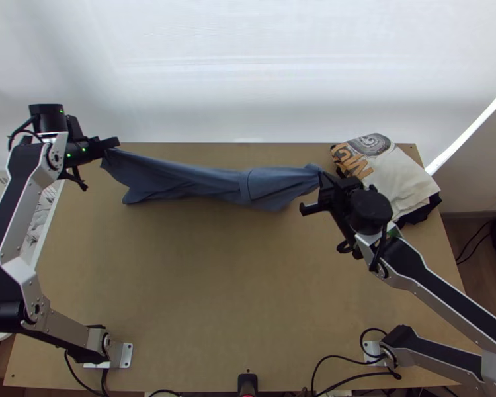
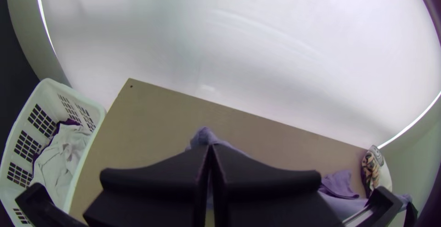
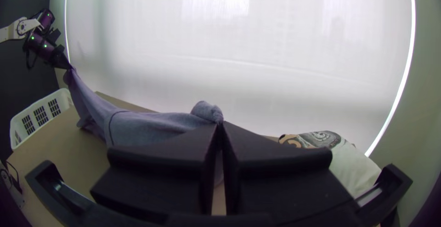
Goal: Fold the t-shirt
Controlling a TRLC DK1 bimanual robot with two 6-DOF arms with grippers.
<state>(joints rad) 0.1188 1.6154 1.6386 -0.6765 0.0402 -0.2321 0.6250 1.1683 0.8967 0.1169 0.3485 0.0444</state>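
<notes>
In the top view my left gripper (image 1: pixel 109 145) is at the table's far left corner and my right gripper (image 1: pixel 322 180) at the far right part. The blue t-shirt (image 1: pixel 208 182) stretches between them as a narrow, bunched band, raised at its ends and drooping at the middle. From the left wrist, my left gripper (image 2: pixel 210 150) is shut on one end of the cloth (image 2: pixel 204 136). My right gripper (image 3: pixel 220 127) is shut on the opposite end, where the fabric (image 3: pixel 207 112) bulges beyond the fingertips. How the cloth's layers lie cannot be told.
A pile of other shirts (image 1: pixel 397 175) lies at the table's far right corner, close beside the right gripper. A white basket (image 2: pixel 98 116) with clothes in it stands off the table's left side. Bare table (image 1: pixel 202 284) extends between the t-shirt and the arm bases.
</notes>
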